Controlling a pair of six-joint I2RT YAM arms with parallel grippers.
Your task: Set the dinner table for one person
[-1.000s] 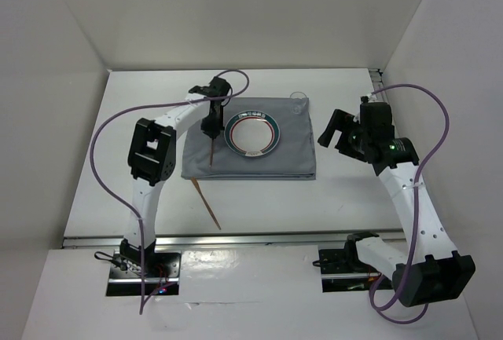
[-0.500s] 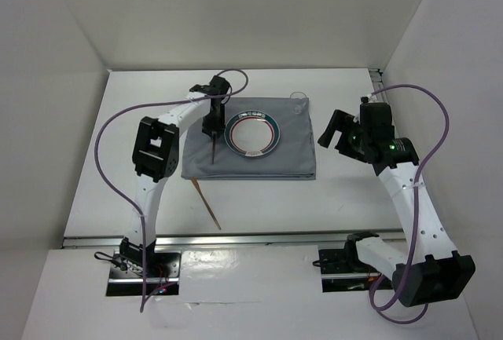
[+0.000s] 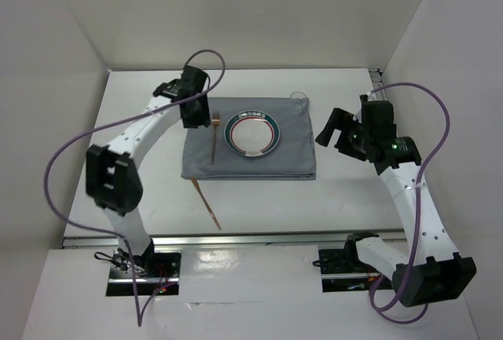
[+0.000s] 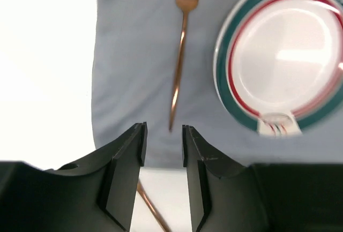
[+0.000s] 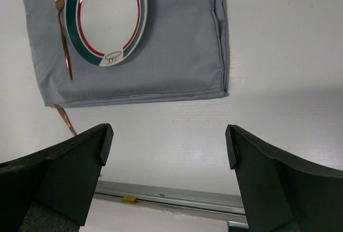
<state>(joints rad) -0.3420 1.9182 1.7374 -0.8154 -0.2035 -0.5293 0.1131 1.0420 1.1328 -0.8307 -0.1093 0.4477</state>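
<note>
The white dinner table (image 3: 118, 167) carries a grey cloth mat (image 3: 291, 155). A white plate with green and red rings (image 3: 251, 133) lies on the mat. A copper fork (image 3: 214, 140) lies flat on the mat left of the plate, tines to the far side. My left gripper (image 3: 194, 115) is open and empty, above the mat's far left corner and apart from the fork (image 4: 181, 55). My right gripper (image 3: 330, 128) is open wide and empty, above the table right of the mat. In the right wrist view the plate (image 5: 104, 17) and the fork (image 5: 61, 34) show at the top left.
A second copper utensil (image 3: 206, 200) lies slantwise on the table at the mat's near left corner; it also shows in the left wrist view (image 4: 153, 210). A clear glass (image 3: 298, 103) stands at the mat's far right corner. White walls close in the table.
My left gripper has let go of the fork, which now lies on the mat. The left arm has swung back and to the left. The right arm has barely moved.
</note>
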